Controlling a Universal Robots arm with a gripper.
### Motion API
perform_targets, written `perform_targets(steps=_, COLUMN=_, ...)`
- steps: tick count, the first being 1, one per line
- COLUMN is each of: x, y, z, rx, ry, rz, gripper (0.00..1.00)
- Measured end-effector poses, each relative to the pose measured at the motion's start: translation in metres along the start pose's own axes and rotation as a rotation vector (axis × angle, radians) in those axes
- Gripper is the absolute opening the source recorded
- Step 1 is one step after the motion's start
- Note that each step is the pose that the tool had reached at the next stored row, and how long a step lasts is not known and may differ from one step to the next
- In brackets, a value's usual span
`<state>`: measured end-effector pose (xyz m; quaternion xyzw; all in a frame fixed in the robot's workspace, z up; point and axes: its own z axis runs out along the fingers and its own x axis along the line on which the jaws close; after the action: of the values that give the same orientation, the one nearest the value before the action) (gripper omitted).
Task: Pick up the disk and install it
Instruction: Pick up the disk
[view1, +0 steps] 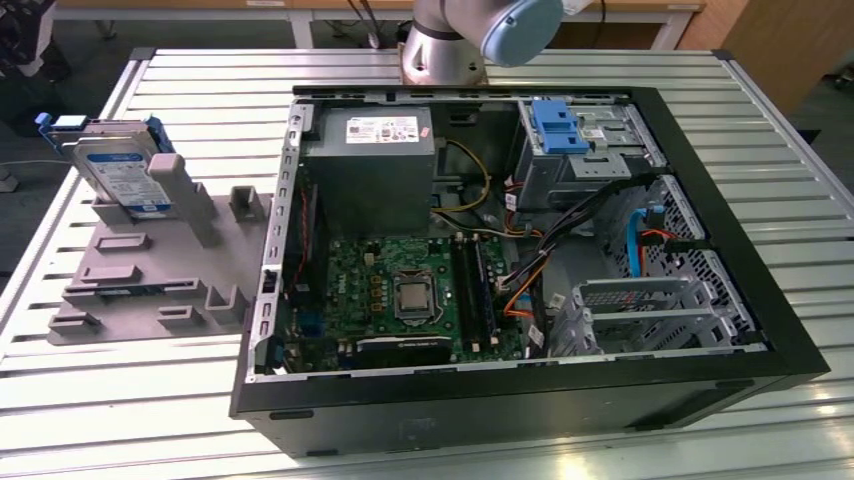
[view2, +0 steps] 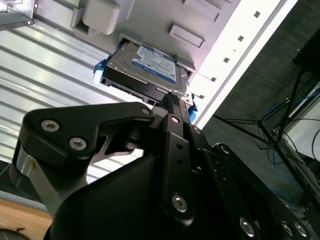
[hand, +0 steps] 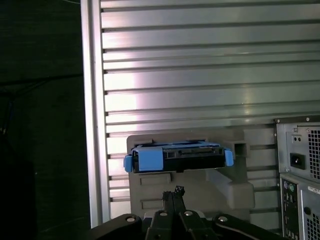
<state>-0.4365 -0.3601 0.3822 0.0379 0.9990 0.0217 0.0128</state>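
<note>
Closest to the cameras: gripper, also seen in the second wrist view. Its tips look pressed together with nothing between them. It is above the disk and not touching it.

Just beyond the tips is the disk, label side clear in the second wrist view. In the exterior view it is on that view's left. It stands on edge in its blue carrier, slotted between posts of the grey fixture block. It has not been picked and is outside the computer case.

The block sits on the slatted metal table. Further along the table is the open computer case, with a blue bracket at the far drive bay and loose cables near the bays.

Risks, as we judge them:
- With the tips closed, any descent would land on the disk's upper edge instead of straddling it. That could jam the disk into the block or tip it.
- A grip on the plastic carrier alone could flex or unclip it, so the disk may slip or hang crooked.
- The posts hug the disk closely, so an off-axis lift could bind and drag the block.
- Inside the case, the cables could snag the carrier, and a crooked disk would not seat in a bay.
</note>
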Motion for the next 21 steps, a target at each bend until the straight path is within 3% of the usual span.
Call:
perform_targets(steps=2, x=0.0042, y=0.0007, z=0.0011, rx=0.0, ry=0.0, rz=0.0, gripper=0.11)
perform_targets(steps=14, x=0.0046, y=0.0008, z=0.0012, rx=-0.0001, ry=0.0002, rz=-0.003, gripper=0.11)
perform_targets(steps=21, x=0.0047, y=0.0008, z=0.0013, rx=-0.0023, ry=0.0044, rz=-0.097, gripper=0.11)
